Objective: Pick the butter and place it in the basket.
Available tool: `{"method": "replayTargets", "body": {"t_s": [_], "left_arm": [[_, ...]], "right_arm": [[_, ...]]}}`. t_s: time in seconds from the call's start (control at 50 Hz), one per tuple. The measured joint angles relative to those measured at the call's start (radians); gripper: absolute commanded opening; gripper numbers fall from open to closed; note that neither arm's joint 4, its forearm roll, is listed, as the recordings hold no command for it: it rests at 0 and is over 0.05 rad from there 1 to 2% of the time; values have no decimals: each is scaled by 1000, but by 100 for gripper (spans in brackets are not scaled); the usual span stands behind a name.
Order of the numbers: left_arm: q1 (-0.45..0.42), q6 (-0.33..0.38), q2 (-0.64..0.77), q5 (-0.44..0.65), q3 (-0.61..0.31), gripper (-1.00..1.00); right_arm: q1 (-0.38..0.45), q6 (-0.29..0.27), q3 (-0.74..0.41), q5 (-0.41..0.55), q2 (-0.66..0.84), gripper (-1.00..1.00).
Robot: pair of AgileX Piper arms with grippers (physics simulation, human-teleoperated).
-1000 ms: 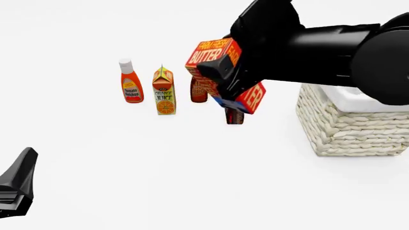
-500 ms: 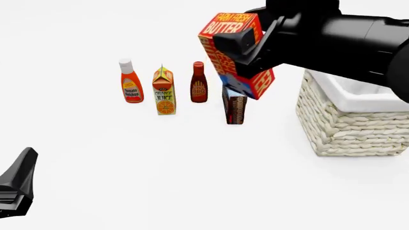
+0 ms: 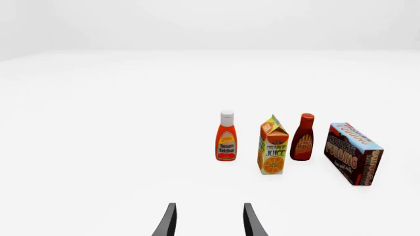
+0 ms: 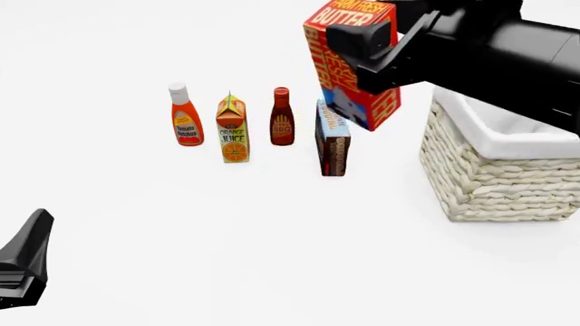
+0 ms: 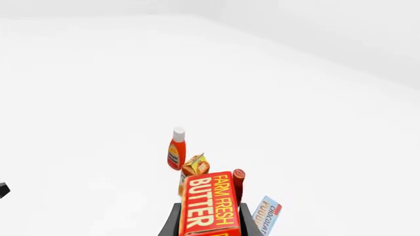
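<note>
Butter [image 4: 349,64] being held aloft in right gripper [image 4: 367,51], clamped, left of basket [image 4: 494,180]; left gripper [image 3: 208,221] idling, fingers parted.

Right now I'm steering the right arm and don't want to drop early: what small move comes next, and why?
Probably carry the butter sideways toward the basket before releasing. The right gripper holds it lifted clear of the table, but in the front view it hangs above the chocolate pudding box, short of the basket's rim. Letting go here would likely miss.
</note>
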Motion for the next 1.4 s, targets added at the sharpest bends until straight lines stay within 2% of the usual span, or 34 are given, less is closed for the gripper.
{"method": "replayTargets", "body": {"t_s": [0.5, 1.4], "left_arm": [[0, 0, 0, 0, 0, 100], [0, 0, 0, 0, 0, 100]], "right_arm": [[-96, 63, 20, -117, 0, -100], [-324, 233, 157, -310, -65, -100]]}}
